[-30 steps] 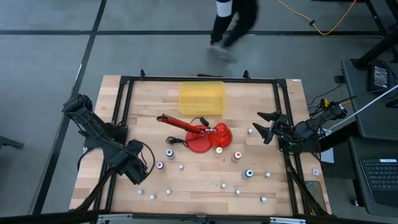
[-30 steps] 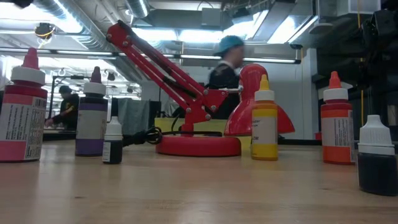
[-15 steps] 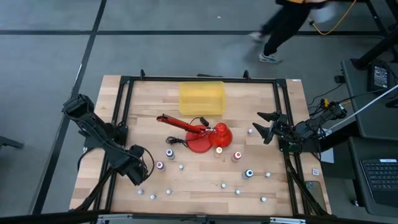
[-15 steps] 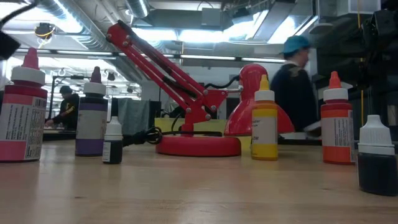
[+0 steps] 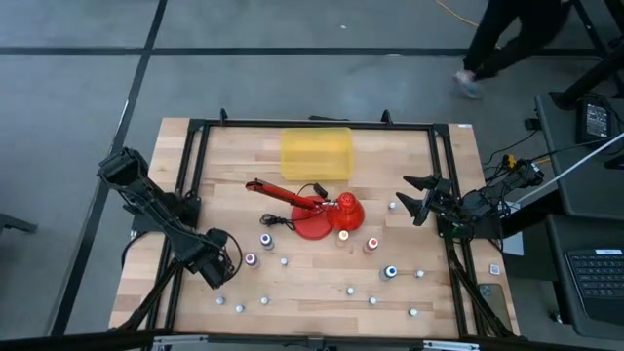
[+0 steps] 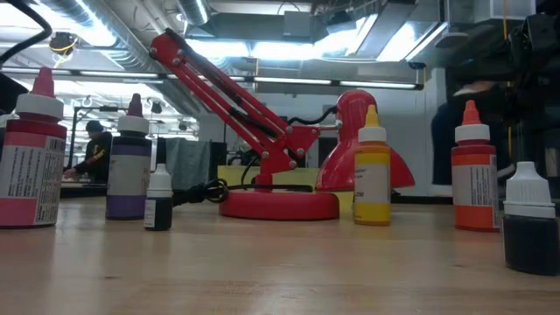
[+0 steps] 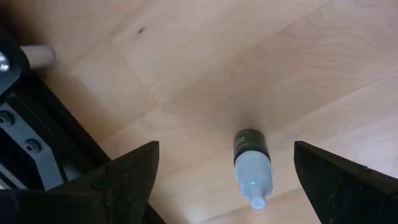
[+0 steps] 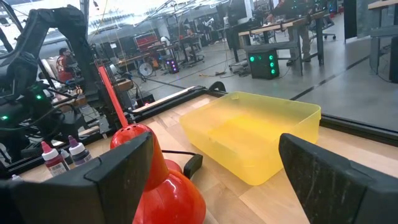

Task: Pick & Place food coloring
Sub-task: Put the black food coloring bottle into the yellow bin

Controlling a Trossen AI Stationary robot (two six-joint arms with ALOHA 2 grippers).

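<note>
**A:** How are the food coloring bottles seen?

**B:** Several small dropper bottles are stood upright on the wooden table (image 5: pixel 409 156), scattered across its near half. From table height, a dark red bottle (image 6: pixel 31 157) with a pink tip, a purple bottle (image 6: pixel 129 162), a yellow bottle (image 6: pixel 373 171), an orange-red bottle (image 6: pixel 475 171) and a dark blue bottle (image 6: pixel 530 219) with a white cap are made out, along with a much smaller dark bottle (image 6: pixel 158 199). In the left wrist view, one tiny dark bottle (image 7: pixel 252 162) with a pale cap is framed between the fingers of the left gripper (image 7: pixel 224 186), which are spread wide and hold nothing.

**A:** What is hidden or cut off?

**B:** From above, the bottles are reduced to coloured dots, and the colours of the smallest ones cannot be told. The dark red bottle is cut by the edge of the low view. A red desk lamp (image 5: pixel 317 210) is laid among the bottles. A person (image 5: pixel 502 39) is only partly shown beyond the table.

**A:** And the edges and free room?

**B:** The table is bordered by a black frame. A yellow bin (image 5: pixel 316 153) is set near the far edge, well apart from the bottles. The right gripper (image 5: pixel 414 195) is held by the right edge, fingers apart and empty. The left gripper is hung over the near left corner, close to the frame.
</note>
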